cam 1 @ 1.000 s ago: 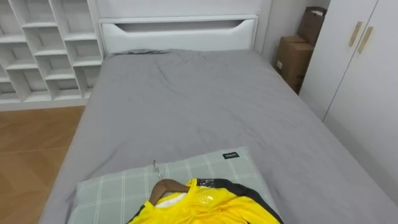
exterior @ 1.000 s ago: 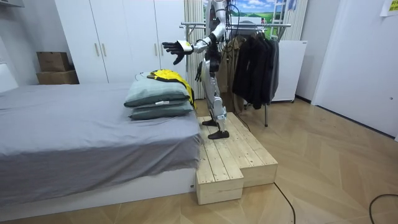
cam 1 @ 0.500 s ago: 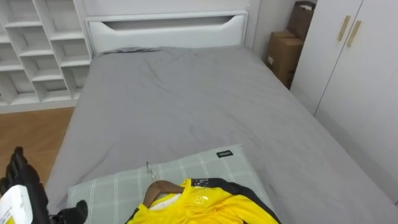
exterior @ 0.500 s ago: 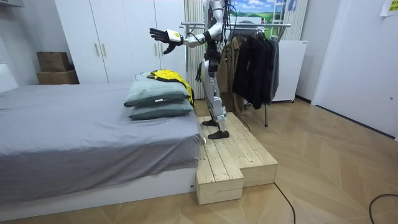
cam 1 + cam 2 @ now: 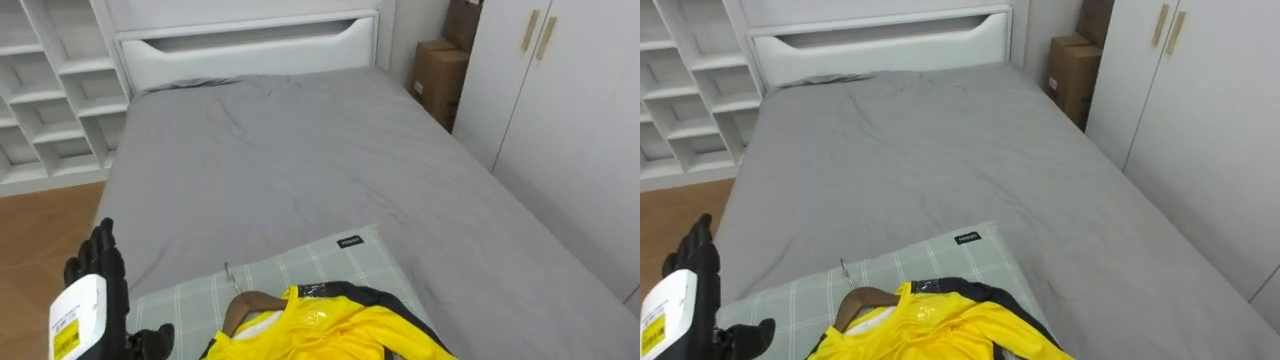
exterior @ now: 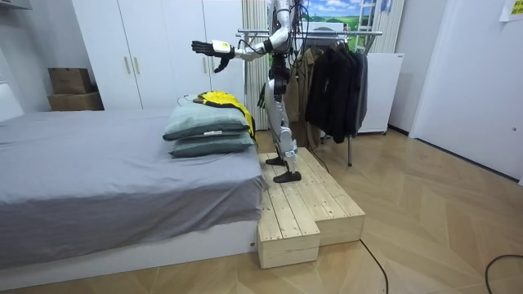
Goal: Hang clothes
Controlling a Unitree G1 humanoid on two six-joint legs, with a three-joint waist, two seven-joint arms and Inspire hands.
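Hovering beside the grey bed's [image 5: 300,150] foot edge: left hand [image 5: 100,290], fingers apart, empty | yellow jersey [image 5: 330,330] on wooden hanger [image 5: 250,303] atop checked pillow [image 5: 300,262].

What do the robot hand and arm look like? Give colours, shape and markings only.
The left robot hand is black, with slender fingers. A white rectangular tag with a yellow patch sits at its back. In the room view its arm is slim and silvery-grey, ending in the dark hand.
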